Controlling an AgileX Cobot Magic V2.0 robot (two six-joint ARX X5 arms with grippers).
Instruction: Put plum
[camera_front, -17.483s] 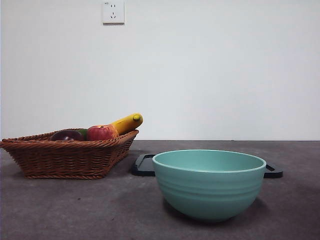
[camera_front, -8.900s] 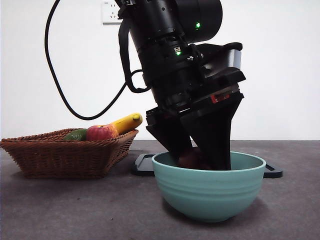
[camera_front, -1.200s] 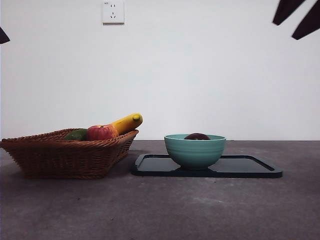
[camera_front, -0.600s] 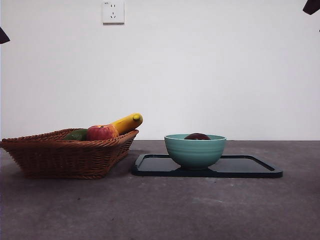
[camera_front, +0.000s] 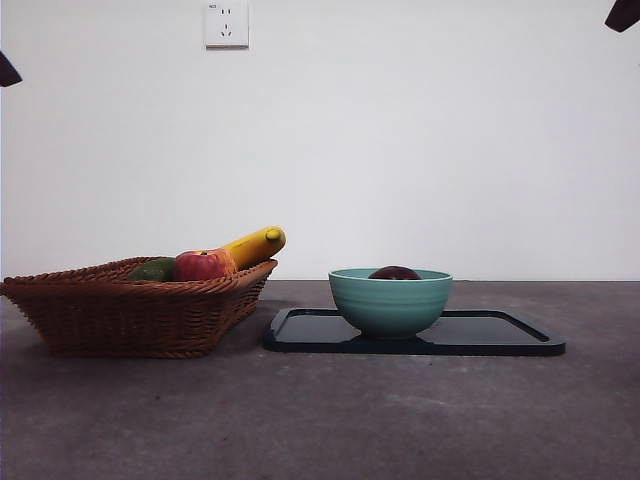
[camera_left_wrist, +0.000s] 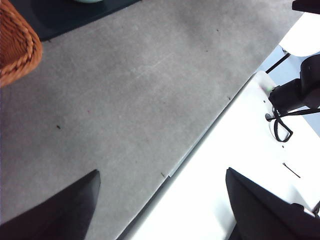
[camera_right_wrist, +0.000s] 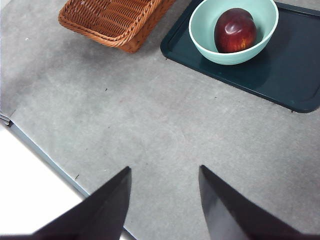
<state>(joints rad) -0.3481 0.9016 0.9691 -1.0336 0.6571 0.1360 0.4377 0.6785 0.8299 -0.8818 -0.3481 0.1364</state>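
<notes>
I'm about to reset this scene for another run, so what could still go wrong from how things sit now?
Little looks urgent. The plum lies loose in the teal bowl, so lifting the dark tray carelessly could tip the bowl or roll the fruit out. In the wicker basket, the banana juts over the rim beside the apple; a bump may dislodge it. Both grippers, left and right, hang open, well clear.

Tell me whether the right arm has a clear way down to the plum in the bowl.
Probably yes. The plum lies uncovered in the open teal bowl on the dark tray, nothing over it. The right gripper hangs open above bare table, well clear.
</notes>
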